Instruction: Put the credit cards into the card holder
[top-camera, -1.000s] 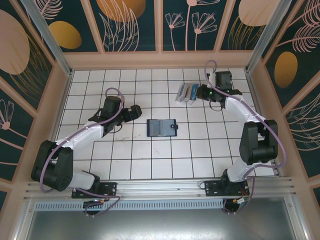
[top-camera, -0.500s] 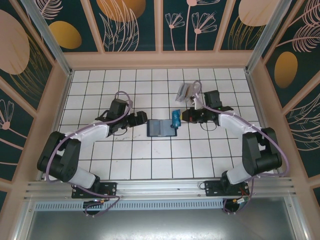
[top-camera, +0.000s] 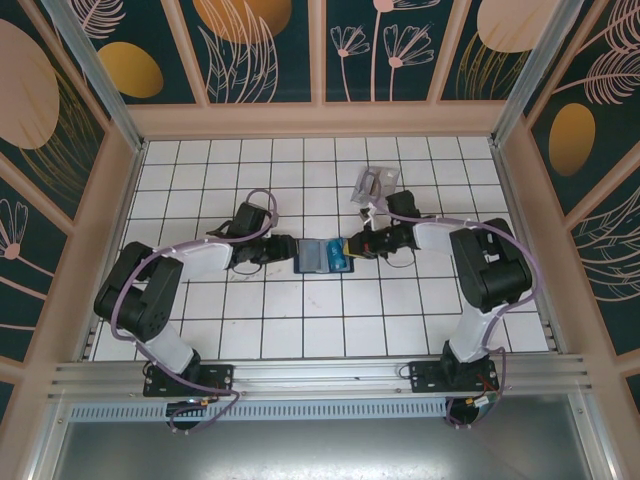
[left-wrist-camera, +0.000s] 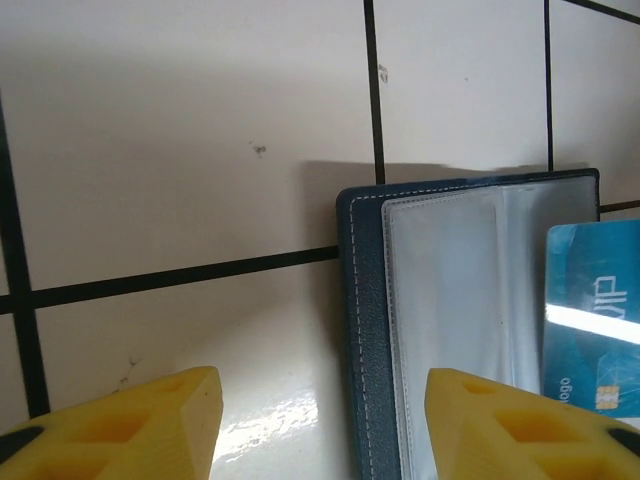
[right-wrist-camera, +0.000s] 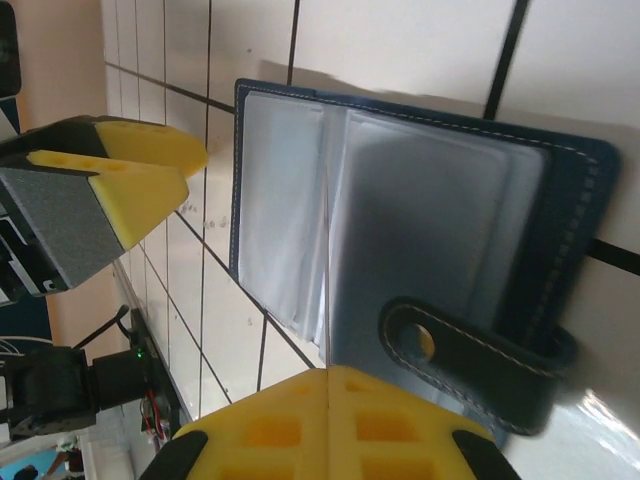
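Right end effector (top-camera: 352, 247), clenched on blue credit card (left-wrist-camera: 590, 320) at three o'clock, should slide it flat into card holder (top-camera: 315, 256) pocket; left end effector (top-camera: 285, 248), jaws apart, should steady nine-o'clock edge.

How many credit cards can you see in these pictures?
1: a blue card over the open card holder's right half, held by the right gripper. More may lie in the clear tray.

It was a robot test booth: a white gridded table (top-camera: 300, 330) walled by leaf-patterned panels (top-camera: 265, 50), two robot arms (top-camera: 190, 262) bolted to a metal rail (top-camera: 320, 375).
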